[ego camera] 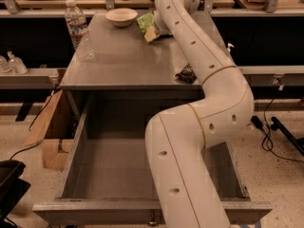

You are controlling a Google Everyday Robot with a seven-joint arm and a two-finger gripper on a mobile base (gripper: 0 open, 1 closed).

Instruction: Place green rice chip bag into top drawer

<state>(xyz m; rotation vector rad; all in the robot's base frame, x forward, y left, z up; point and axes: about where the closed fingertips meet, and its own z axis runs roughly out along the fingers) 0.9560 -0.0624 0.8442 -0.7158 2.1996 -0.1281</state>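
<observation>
Camera view — claw (pixel 152 32) at green rice chip bag (pixel 144 20).

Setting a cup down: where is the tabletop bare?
Bare: the grey table's middle and front, between the clear plastic water bottle and small black packet. Crowded: the far edge, with white bowl, crinkled green rice chip bag and gripper.

The drawer (pixel 95 206) is pulled out and open from above. Its left half gives free passage, while the arm (pixel 190 165) crosses and blocks its right half. On the table (pixel 123 63), the centre and left front are open. Obstacles are the bottle (pixel 78 30) at the left edge, the bowl (pixel 121 16) at the rear, the bag (pixel 144 20) just beside the bowl, and the packet (pixel 186 73) at the right front. The gripper (pixel 153 31) is at the bag, mostly hidden by the arm.
</observation>
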